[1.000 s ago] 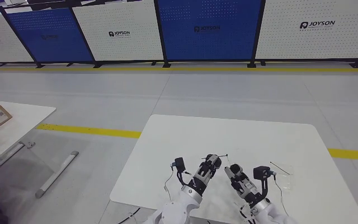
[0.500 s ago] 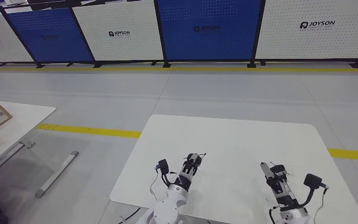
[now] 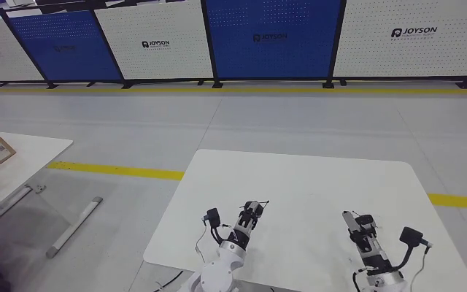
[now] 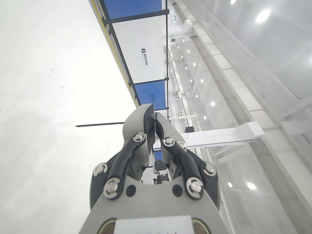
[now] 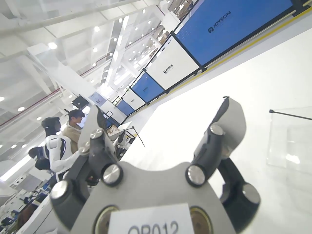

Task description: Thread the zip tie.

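Black zip tie (image 4: pixel 100 124) pinched in left pincer (image 4: pixel 154 116), right pincer (image 5: pixel 160 104) spread wide

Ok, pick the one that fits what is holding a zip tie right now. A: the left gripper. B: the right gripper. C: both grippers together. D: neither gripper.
A: the left gripper is shut on the black zip tie, whose strap sticks out sideways from it, while the right gripper stands open and empty.
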Tool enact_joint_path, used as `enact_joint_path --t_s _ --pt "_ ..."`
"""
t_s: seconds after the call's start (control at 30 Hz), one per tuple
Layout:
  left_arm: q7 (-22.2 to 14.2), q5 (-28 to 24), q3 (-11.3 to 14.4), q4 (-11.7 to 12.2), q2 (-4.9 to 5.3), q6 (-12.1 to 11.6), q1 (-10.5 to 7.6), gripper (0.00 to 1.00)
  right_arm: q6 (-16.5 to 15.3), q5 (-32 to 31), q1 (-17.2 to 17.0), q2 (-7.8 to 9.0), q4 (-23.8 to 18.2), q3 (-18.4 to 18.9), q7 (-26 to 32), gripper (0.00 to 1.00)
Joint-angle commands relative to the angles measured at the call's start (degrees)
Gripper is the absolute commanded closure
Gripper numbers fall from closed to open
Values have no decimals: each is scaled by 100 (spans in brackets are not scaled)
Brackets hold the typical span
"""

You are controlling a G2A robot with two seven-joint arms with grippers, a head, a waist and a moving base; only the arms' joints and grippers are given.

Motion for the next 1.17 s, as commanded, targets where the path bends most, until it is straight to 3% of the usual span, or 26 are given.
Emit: enact_joint_path --t_s 0.0,0.3,1.13 --pt "51 24 -45 23 1 -9 -2 100 60 92 -6 -6 -9 36 -27 0" --pt "686 520 -3 325 -50 144 -165 100 72 801 -439 0 -153 699 -345 0" --pt "705 540 8 337 -54 150 -178 100 72 801 -439 0 -153 699 -345 0"
